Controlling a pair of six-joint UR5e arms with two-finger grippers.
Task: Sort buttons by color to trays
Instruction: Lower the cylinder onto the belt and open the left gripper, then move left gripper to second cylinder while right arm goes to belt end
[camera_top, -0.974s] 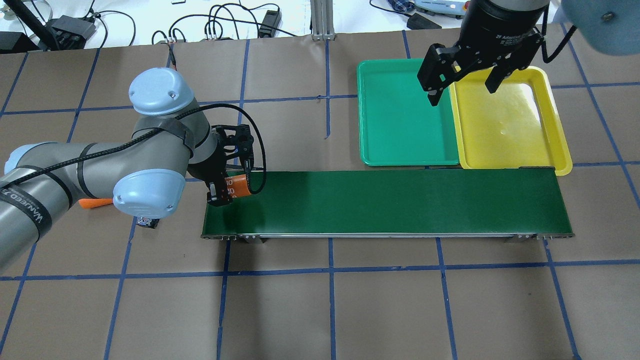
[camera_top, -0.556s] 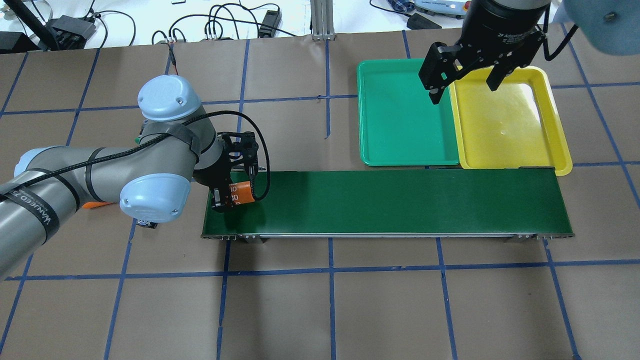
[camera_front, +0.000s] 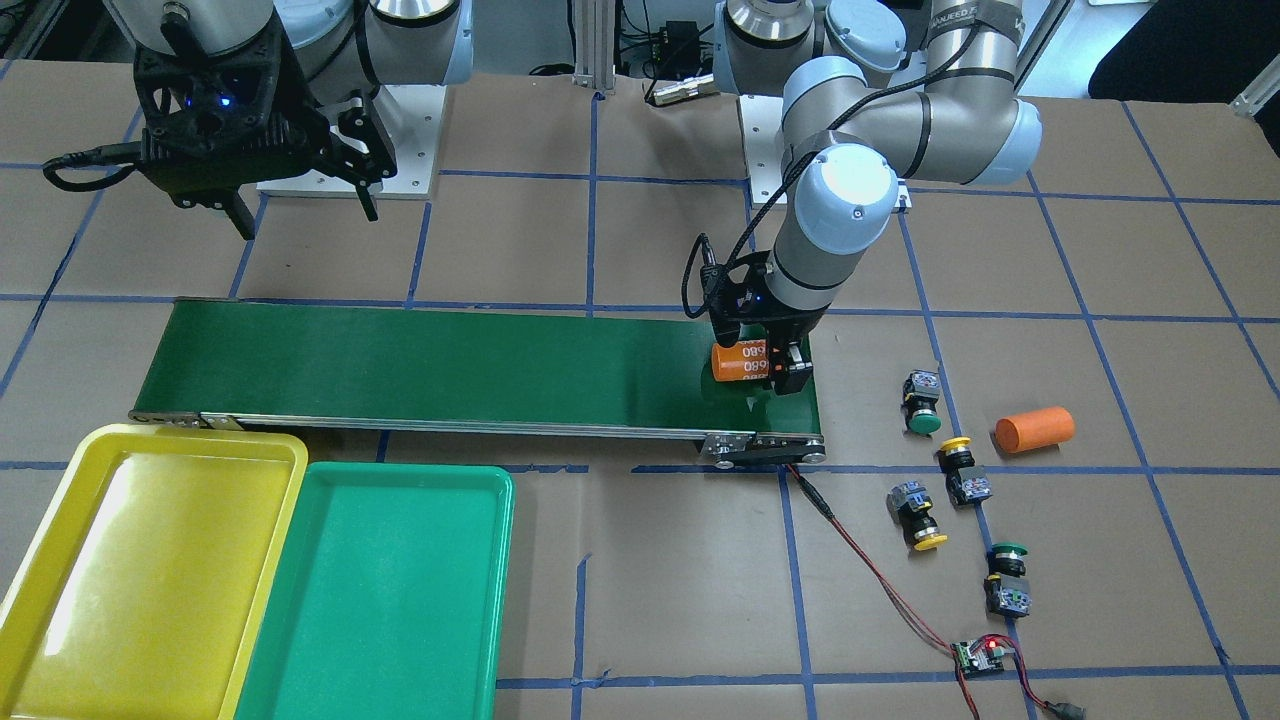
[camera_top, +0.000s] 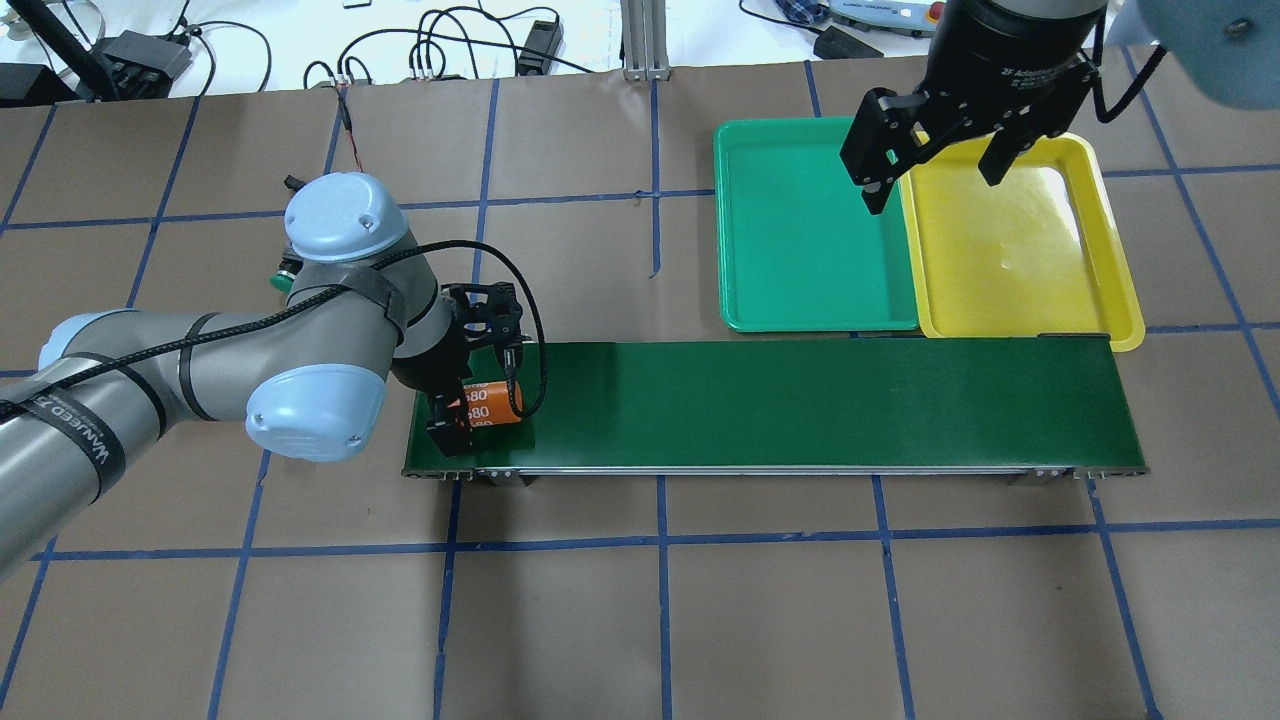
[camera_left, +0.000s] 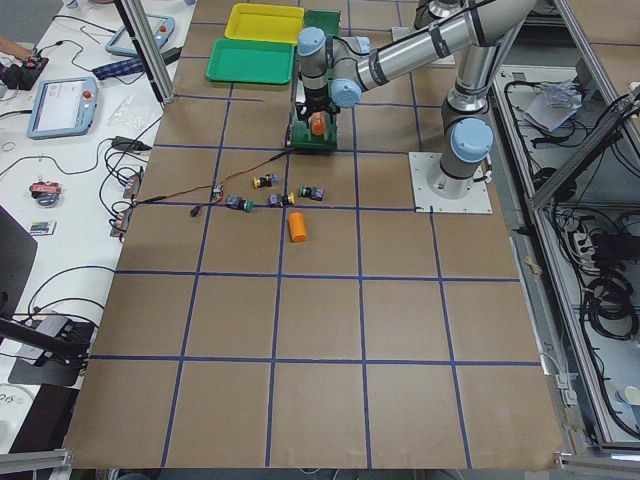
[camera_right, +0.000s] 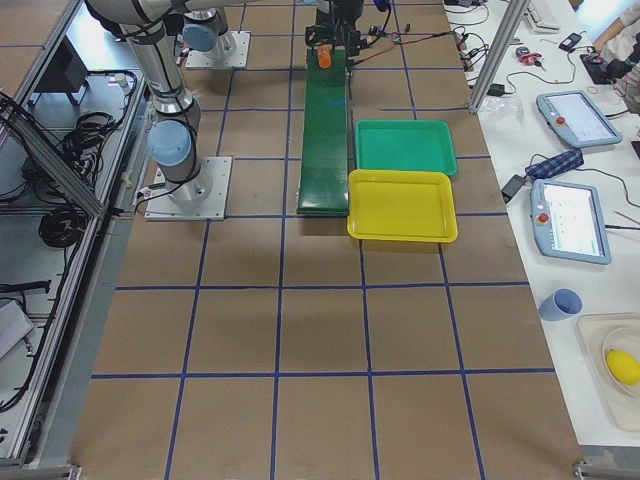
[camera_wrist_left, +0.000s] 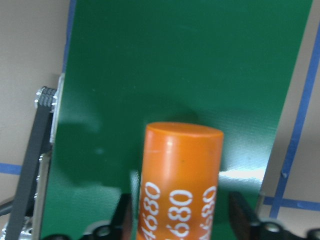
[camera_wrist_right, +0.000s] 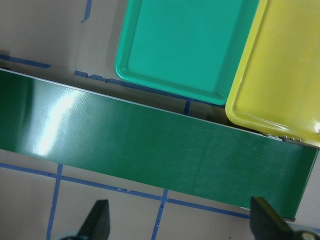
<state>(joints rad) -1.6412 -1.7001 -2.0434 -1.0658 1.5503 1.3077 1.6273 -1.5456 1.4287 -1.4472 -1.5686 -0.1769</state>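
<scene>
All the movement is at the robot's-left end of the conveyor belt (camera_top: 800, 400). The green tray (camera_top: 800, 230) and yellow tray (camera_top: 1010, 260) lie bare, with the right gripper (camera_top: 932, 175) above their shared edge, fingers spread wide, so by the look of it sorting hasn't begun. The left gripper (camera_top: 468, 408), letting go of the orange 4680 cylinder (camera_wrist_left: 182, 170), sits further in over the belt than a second ago and seems lower. The green-capped buttons (camera_front: 922, 410) and yellow-capped buttons (camera_front: 957, 462) lie on the table past that belt end, well apart from the trays.
</scene>
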